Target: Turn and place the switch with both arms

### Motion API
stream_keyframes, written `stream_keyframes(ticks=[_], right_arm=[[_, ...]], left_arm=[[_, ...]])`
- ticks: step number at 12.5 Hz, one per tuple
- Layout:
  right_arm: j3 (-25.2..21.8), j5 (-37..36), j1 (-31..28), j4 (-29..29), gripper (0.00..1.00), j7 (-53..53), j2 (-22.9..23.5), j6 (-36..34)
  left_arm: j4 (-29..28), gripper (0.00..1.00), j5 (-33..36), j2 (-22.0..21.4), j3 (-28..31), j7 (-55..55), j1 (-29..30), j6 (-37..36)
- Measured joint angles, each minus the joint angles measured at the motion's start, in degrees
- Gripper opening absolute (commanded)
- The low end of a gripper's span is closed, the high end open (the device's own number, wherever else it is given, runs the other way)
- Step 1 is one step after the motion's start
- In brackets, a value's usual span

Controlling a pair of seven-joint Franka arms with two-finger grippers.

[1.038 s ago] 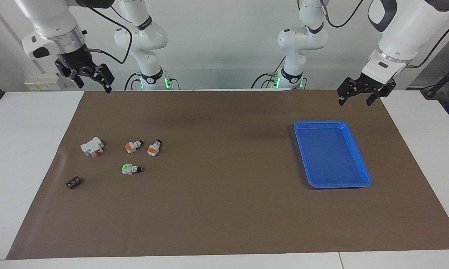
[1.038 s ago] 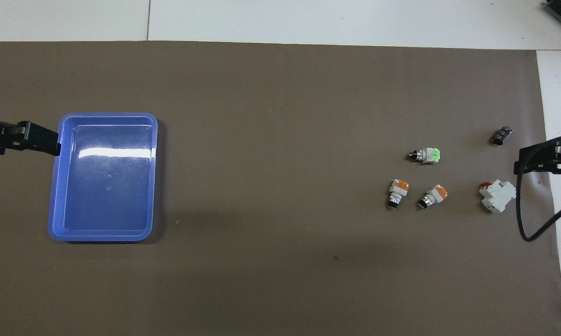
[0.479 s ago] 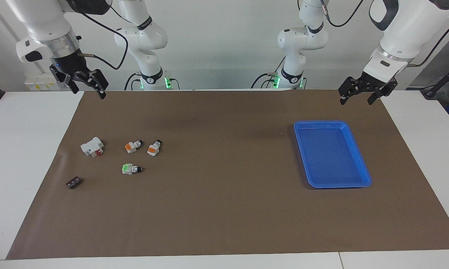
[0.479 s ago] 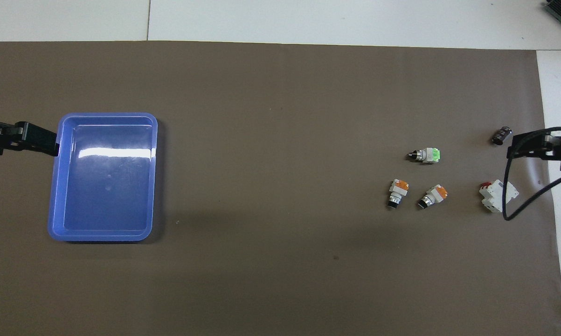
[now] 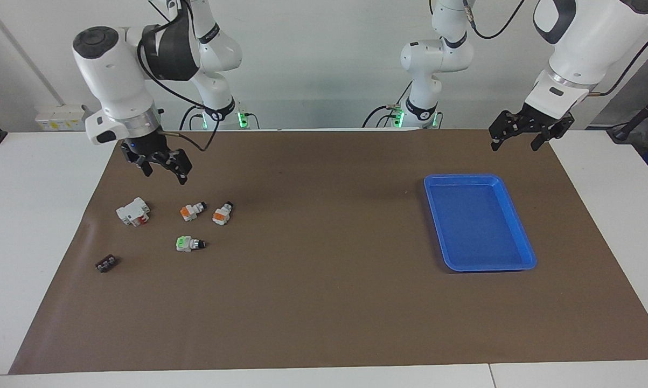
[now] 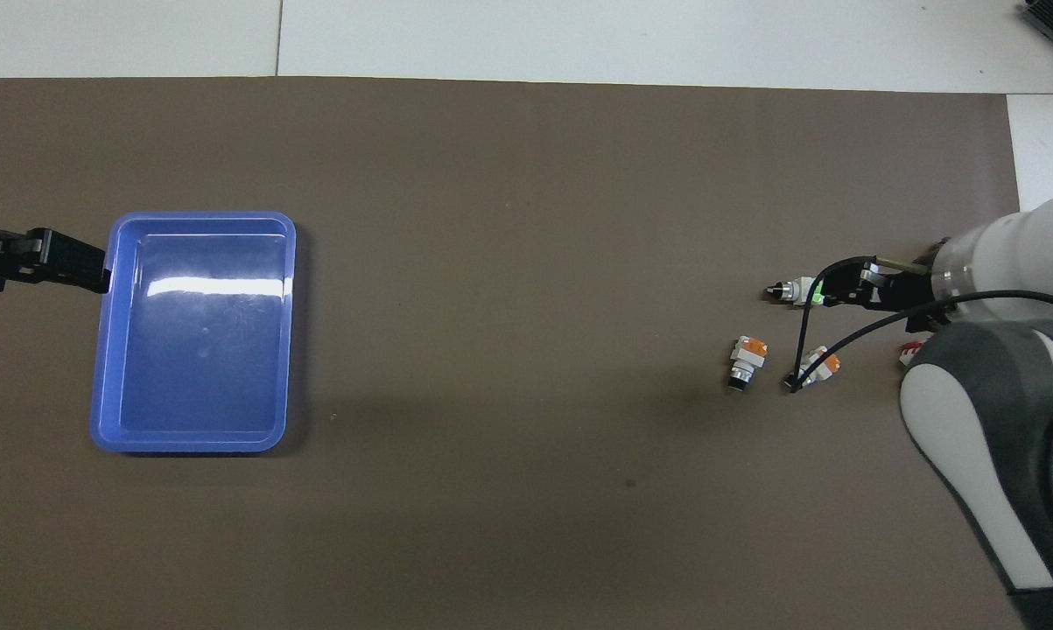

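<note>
My right gripper (image 5: pixel 165 167) is hanging with fingers spread and empty above the brown mat (image 5: pixel 324 302), over the spot just robot-side of the switches. I'm seeing three switches lying near the white boxy part (image 5: pixel 133 211): two orange-faced (image 5: pixel 192 210) (image 5: pixel 222 213) and one green-faced (image 5: pixel 189 243). My left gripper (image 5: pixel 517 134) is waiting open and empty beside the blue tray (image 5: pixel 509 207).

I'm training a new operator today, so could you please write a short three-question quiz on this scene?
1. True or false: a switch lies in the blue tray.
2. How many switches show an orange face?
3. Which gripper hangs over the cluster of parts: A left, B right?

Key:
1. False; the tray holds nothing.
2. Two; the third shows green.
3. B; the right gripper is open above the parts, while the left gripper waits near the tray.
</note>
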Motion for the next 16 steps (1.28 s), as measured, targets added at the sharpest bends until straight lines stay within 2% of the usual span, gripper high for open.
stream_keyframes(ticks=[6,8,13,16], right_arm=[[0.07,2.07,2.36,-5.54,1.00,8.19,6.47,10.65],[0.03,2.11,2.36,-8.15,1.00,8.28,7.30,14.36],[0.05,2.36,2.65,-11.65,1.00,10.09,7.66,16.54],[0.09,2.53,3.91,-15.30,1.00,10.91,9.43,22.72]], left_arm=[[0.00,1.00,0.00,0.00,-0.07,0.01,-0.01,0.00],[0.00,1.00,0.00,0.00,-0.10,0.02,-0.02,0.00],[0.00,1.00,0.00,0.00,-0.07,0.02,-0.01,0.00],[0.00,1.00,0.00,-0.01,-0.04,0.01,0.00,0.00]])
